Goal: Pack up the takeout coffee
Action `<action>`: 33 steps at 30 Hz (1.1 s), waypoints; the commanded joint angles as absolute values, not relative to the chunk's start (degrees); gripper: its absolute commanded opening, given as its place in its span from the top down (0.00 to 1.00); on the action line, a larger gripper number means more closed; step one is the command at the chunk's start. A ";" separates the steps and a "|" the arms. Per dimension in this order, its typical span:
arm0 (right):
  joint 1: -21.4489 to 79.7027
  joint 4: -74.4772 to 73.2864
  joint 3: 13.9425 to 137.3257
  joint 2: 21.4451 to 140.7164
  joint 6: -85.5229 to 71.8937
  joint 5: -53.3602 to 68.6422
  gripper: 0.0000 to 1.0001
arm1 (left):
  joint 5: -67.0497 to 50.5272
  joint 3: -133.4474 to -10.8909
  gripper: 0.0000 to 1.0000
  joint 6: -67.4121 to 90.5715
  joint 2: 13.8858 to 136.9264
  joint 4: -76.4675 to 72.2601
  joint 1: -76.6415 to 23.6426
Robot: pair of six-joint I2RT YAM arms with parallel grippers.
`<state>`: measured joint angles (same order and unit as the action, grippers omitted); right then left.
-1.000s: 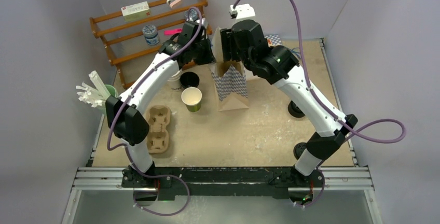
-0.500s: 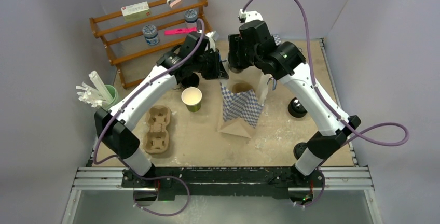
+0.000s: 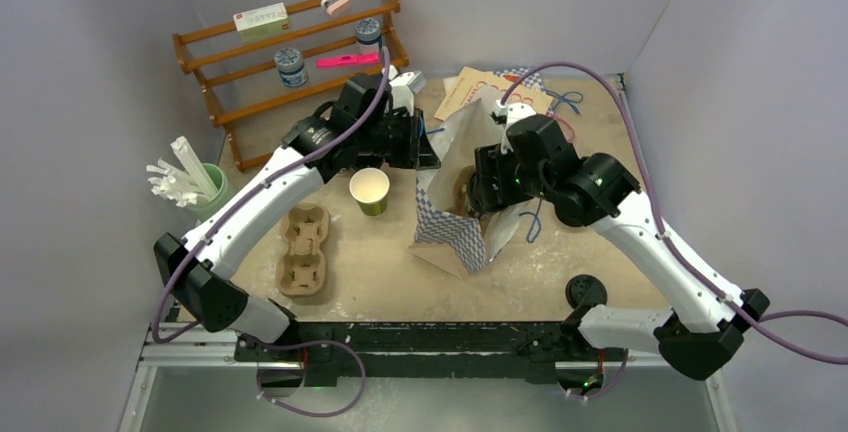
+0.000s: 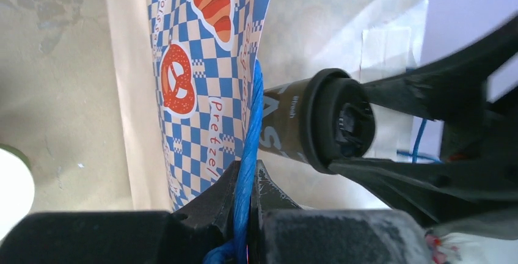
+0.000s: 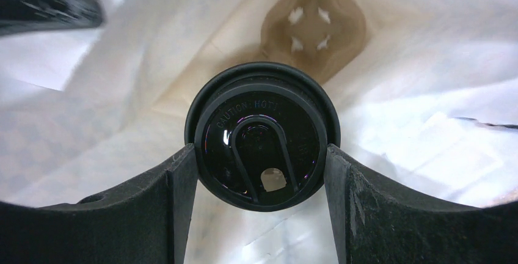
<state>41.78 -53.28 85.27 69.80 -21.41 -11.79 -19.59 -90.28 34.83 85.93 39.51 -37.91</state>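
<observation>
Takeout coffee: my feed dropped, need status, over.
Left gripper shut on blue handle of bag. Right gripper clamps takeout coffee by lid, at bag mouth. Cup carrier at bag bottom; nothing blocking.

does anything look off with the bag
The paper bag stands upright, its blue handle pinched in the left gripper, while the right gripper holds the black lidded cup in its mouth.
</observation>
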 commanded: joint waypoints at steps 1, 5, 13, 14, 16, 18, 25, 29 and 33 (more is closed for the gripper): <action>41.91 -47.42 78.97 67.09 -18.29 -7.23 0.76 | -21.98 -90.95 1.00 26.27 81.33 34.19 -38.06; 43.35 -43.32 74.37 64.32 -16.59 -9.91 0.78 | -27.00 -92.74 1.00 21.47 81.18 32.76 -38.06; 47.13 -29.39 67.77 60.15 -13.57 -23.58 0.81 | -32.85 -88.62 1.00 17.22 77.70 30.25 -38.32; 47.16 -28.18 67.24 59.86 -13.63 -25.62 0.82 | -33.76 -88.22 1.00 17.07 77.51 30.24 -38.32; 47.08 -26.45 66.33 59.44 -13.41 -28.67 0.82 | -34.68 -87.89 1.00 16.61 77.23 30.91 -38.52; 47.08 -26.49 65.71 59.30 -13.87 -30.50 0.82 | -34.88 -87.82 1.00 15.86 76.88 31.84 -38.71; 47.08 -22.67 60.33 56.69 -12.97 -33.66 0.82 | -35.33 -87.89 1.00 15.38 77.14 33.25 -39.07; 47.14 -25.39 60.85 58.43 -13.98 -32.98 0.82 | -34.84 -88.78 1.00 15.27 78.21 34.21 -39.11; 47.14 -27.69 62.34 59.69 -15.35 -27.77 0.82 | -33.38 -89.16 1.00 15.52 78.97 35.20 -39.24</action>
